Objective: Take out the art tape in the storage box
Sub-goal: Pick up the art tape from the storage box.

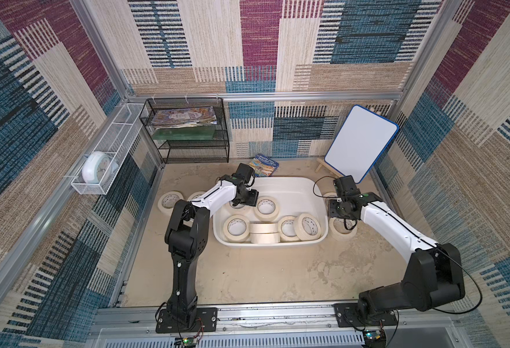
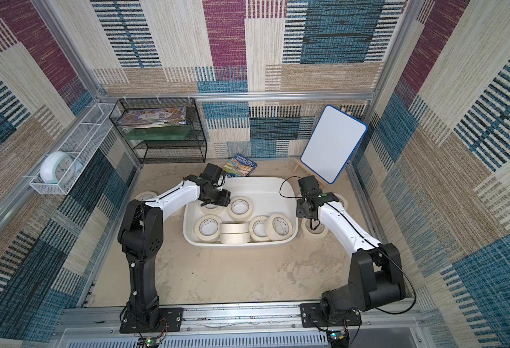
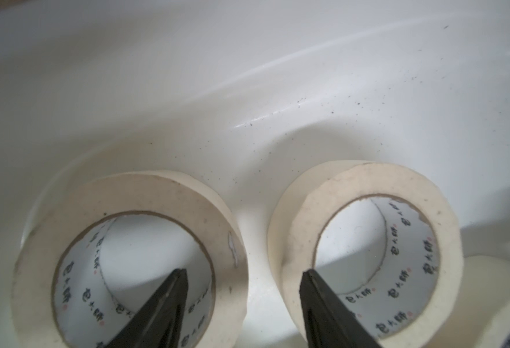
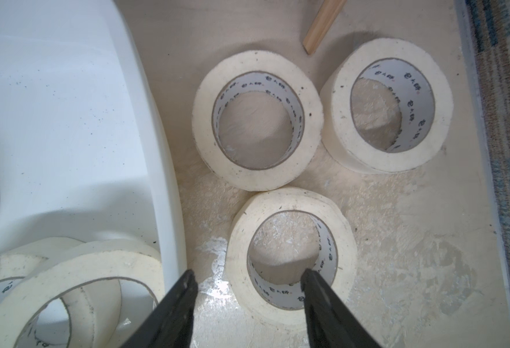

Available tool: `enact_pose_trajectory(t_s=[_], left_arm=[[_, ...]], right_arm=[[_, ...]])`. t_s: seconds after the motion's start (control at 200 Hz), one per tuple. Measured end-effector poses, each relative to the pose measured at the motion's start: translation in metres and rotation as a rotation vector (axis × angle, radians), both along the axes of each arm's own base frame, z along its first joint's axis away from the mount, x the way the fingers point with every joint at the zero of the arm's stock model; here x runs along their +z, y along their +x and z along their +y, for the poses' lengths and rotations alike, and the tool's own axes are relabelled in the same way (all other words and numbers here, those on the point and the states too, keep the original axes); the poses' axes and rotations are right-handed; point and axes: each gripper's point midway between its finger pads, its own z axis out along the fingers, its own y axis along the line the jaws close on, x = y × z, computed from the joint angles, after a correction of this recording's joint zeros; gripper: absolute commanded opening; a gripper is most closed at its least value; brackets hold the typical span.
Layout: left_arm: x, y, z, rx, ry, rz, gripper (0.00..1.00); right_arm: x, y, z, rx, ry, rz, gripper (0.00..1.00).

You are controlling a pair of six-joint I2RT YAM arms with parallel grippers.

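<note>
1. Left end effector (image 3: pixel 241 271), spread and empty, hangs over the storage box (image 1: pixel 286 188), centre frame in both top views.
2. Just below lie two flat art tape (image 3: pixel 121 192) rolls, holes upward; its fingers bracket their adjoining walls.
3. Right end effector (image 4: pixel 249 271), spread, is over the bench (image 4: pixel 398 241) right of the box, so the left arm is nearer.

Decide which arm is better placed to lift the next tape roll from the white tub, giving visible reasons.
Left. The left pincer hangs open inside the storage box, over a boxed roll. The right pincer is open outside, over a tabletop roll.
</note>
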Motion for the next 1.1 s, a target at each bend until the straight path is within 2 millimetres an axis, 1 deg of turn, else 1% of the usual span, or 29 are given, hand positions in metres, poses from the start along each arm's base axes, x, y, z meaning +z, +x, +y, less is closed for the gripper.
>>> enact_pose_trajectory(t_s=[0.07, 0.185, 0.265, 0.366, 0.481, 0.661, 0.761, 0.831, 0.901, 0.906, 0.931, 0.996, 1.057, 1.102], left_arm=[[-0.001, 0.005, 0.001, 0.008, 0.013, -0.009, 0.60], [-0.005, 0.013, 0.001, 0.018, 0.025, -0.017, 0.59], [-0.013, 0.017, 0.000, 0.020, 0.032, -0.012, 0.57], [-0.024, 0.018, 0.001, 0.026, 0.049, 0.005, 0.52], [-0.030, 0.018, 0.003, 0.035, 0.058, 0.016, 0.39], [-0.028, 0.016, 0.004, 0.045, 0.068, 0.037, 0.15], [-0.024, 0.018, 0.002, 0.041, 0.057, 0.032, 0.08], [-0.017, 0.018, 0.000, 0.035, 0.052, 0.023, 0.05], [0.000, 0.019, -0.001, 0.028, 0.045, -0.005, 0.03], [0.003, 0.019, -0.001, 0.027, 0.043, -0.012, 0.03], [0.010, 0.020, -0.003, 0.023, 0.039, -0.026, 0.03], [0.040, 0.020, -0.008, 0.006, 0.021, -0.083, 0.02], [0.067, 0.016, -0.011, -0.007, 0.003, -0.130, 0.02], [0.088, 0.011, -0.013, -0.016, -0.011, -0.166, 0.02]], right_arm=[[0.000, -0.003, -0.001, 0.004, -0.003, 0.001, 0.60], [0.001, -0.005, -0.002, 0.016, -0.010, -0.001, 0.60], [0.006, -0.004, -0.001, 0.023, -0.011, -0.013, 0.60], [0.016, -0.002, -0.001, 0.034, -0.014, -0.039, 0.59], [0.020, -0.001, -0.001, 0.046, -0.020, -0.048, 0.59], [0.020, 0.001, 0.003, 0.075, -0.014, -0.035, 0.60], [0.019, 0.000, 0.006, 0.091, -0.003, -0.030, 0.62], [0.021, 0.000, 0.011, 0.109, 0.012, -0.029, 0.62], [0.029, 0.004, 0.018, 0.130, 0.032, -0.047, 0.66], [0.030, 0.004, 0.019, 0.131, 0.033, -0.049, 0.66], [0.034, 0.006, 0.022, 0.139, 0.040, -0.059, 0.67], [0.046, 0.012, 0.032, 0.165, 0.058, -0.085, 0.70], [0.057, 0.020, 0.046, 0.200, 0.078, -0.106, 0.74], [0.061, 0.025, 0.057, 0.225, 0.086, -0.112, 0.77]])
